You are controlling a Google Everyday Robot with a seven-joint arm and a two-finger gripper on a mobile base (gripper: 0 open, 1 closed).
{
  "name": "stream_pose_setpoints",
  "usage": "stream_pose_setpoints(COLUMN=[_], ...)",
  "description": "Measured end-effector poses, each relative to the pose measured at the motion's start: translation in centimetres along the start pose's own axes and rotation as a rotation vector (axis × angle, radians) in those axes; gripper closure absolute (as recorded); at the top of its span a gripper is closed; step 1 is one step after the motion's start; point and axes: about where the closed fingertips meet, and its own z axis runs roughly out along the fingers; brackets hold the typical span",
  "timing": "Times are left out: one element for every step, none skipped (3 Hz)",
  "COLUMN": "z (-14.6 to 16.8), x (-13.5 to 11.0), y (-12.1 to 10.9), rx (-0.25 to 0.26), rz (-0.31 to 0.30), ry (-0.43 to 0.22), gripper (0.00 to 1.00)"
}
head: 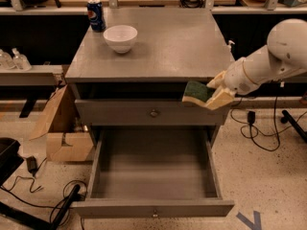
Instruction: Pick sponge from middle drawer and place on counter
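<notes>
My gripper (211, 94) is shut on the sponge (195, 92), green face up over a yellow layer. It holds the sponge in the air at the cabinet's right front corner, just below the counter's front edge. The white arm comes in from the right. The counter (172, 44) is the flat gray top above. The open drawer (153, 166) is pulled out below and its gray inside holds nothing. A shut drawer front (153, 113) with a round knob sits between them.
A white bowl (120, 37) and a blue soda can (96, 15) stand at the counter's back left. A cardboard box (62, 128) and cables lie on the floor at left. More cables lie on the floor at right.
</notes>
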Motion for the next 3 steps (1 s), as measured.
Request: stream_pose_setpoints(z=[-1.3,-4.9,-5.0], x=[-1.3,-3.7,-3.8], y=[-0.9,-3.9,-6.0], rx=[0.006,-0.004,-0.061], rz=[-0.022,0.007,0.070], ry=[0.021,0.073,0.127], gripper=[1.00,1.00,1.00])
